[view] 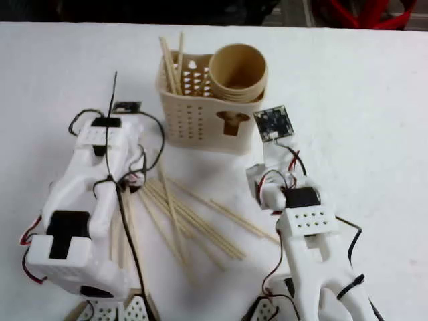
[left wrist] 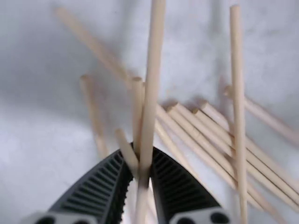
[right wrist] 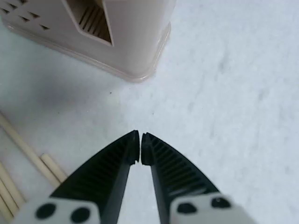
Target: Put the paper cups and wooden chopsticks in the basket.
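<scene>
At upper centre of the high view, a perforated basket (view: 200,124) stands on the white table (view: 361,100). A stack of paper cups (view: 237,70) sits in its right part, and several upright chopsticks (view: 172,63) lean in its left part. Below the basket, at centre frame, loose chopsticks (view: 194,224) lie scattered flat on the table between the two arms. The left arm (view: 87,200) fills the left of the frame, over the edge of this pile. The left tool (left wrist: 141,157) is clamped on one wooden chopstick (left wrist: 153,70), with other sticks lying on the table beneath it. The right arm (view: 307,227) sits at lower right. The right tool (right wrist: 140,140) has its tips together and hangs above bare table, near a corner of the basket.
</scene>
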{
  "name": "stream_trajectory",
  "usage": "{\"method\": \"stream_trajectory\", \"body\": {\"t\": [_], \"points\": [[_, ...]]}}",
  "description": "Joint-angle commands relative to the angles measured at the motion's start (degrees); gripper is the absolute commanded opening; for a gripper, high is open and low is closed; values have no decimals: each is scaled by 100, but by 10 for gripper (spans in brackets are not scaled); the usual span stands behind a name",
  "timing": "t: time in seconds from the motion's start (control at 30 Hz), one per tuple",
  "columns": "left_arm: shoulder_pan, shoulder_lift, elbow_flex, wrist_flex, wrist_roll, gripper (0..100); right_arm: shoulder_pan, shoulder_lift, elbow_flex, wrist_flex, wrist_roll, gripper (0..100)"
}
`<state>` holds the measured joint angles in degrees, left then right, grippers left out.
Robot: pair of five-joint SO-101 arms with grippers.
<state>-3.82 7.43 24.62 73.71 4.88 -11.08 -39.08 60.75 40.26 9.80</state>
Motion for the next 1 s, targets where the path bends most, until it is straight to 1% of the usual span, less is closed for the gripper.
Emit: {"method": "stream_trajectory", "body": {"t": [0.0, 0.13, 0.4, 0.73, 0.97], "points": [[171, -514, -334, 62, 158, 24, 75, -171, -44, -84, -53, 24], [505, -1385, -281, 62, 158, 23, 75, -171, -44, -84, -53, 24], [857, -3090, -343, -18, 167, 23, 75, -171, -44, -84, -53, 24], [875, -4673, -343, -905, 167, 23, 75, -171, -44, -84, -53, 24], [884, -5473, -343, -1591, 158, 23, 75, -171, -44, -84, -53, 24]]}}
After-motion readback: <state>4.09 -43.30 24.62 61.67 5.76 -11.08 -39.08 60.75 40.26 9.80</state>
